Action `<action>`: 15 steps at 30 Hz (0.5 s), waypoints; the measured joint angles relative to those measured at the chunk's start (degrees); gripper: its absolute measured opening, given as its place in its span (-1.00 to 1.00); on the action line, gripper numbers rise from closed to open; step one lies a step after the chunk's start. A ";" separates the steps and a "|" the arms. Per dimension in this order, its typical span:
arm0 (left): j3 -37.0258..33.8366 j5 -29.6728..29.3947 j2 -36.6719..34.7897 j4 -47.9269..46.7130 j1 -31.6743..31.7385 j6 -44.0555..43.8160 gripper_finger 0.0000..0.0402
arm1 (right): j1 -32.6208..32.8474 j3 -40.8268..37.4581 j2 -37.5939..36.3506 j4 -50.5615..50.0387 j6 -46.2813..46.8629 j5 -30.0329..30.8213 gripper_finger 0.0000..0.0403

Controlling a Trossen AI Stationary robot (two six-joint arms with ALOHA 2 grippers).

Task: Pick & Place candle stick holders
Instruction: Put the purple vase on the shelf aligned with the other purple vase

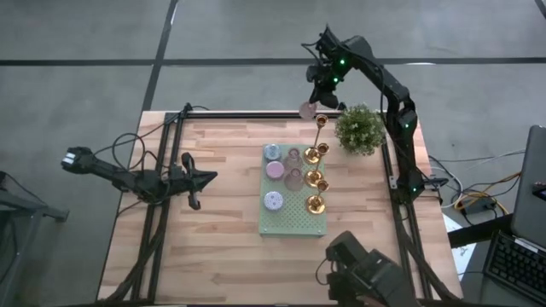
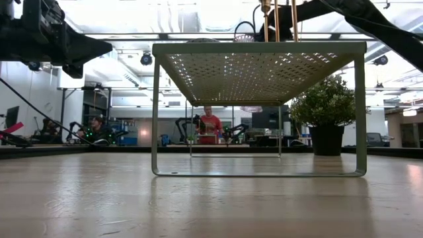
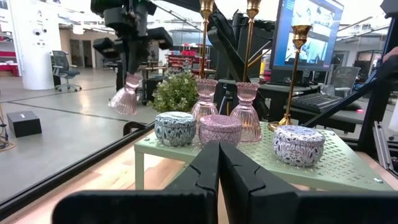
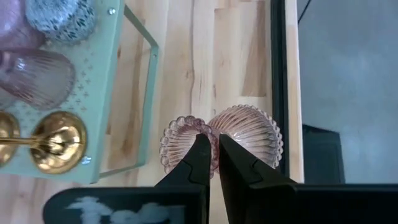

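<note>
My right gripper point(image 1: 312, 99) is raised over the table's far edge, shut on a pink ribbed glass candle stick holder point(image 1: 306, 110). On the pale green perforated stand point(image 1: 294, 223) stand gold holders point(image 1: 316, 179), a tall thin-stemmed one point(image 1: 322, 124), two more pink glass holders point(image 3: 246, 111) and round patterned cups point(image 3: 175, 127). My left gripper point(image 1: 209, 177) waits shut at the table's left, level, pointing toward the stand, with nothing in it. My right gripper pinches the pink glass holder at its narrow waist point(image 4: 213, 138), between its two flared, scalloped ends. The fingers come slanting down from above and lie across the holder. The holder point(image 3: 126, 99) hangs tilted below the fingers, clear of the table and the stand.
A green potted plant point(image 1: 359, 128) stands at the far right, close beside my right arm. A dark device point(image 1: 367, 269) sits at the near edge. A laptop point(image 1: 531, 196) lies off the table's right. A person point(image 2: 210, 125) shows in the room beyond.
</note>
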 joint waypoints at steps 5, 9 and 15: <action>0.01 0.01 0.01 0.00 0.00 0.00 -0.93 | -0.50 0.57 -0.76 -2.18 4.14 2.57 -0.96; 0.01 0.02 0.00 0.00 0.00 0.00 -0.93 | -0.78 0.55 -1.71 -3.02 6.01 2.95 -0.96; -0.01 0.00 0.00 0.00 0.00 0.00 -0.92 | -0.96 0.54 -5.34 -3.13 8.05 5.86 -0.96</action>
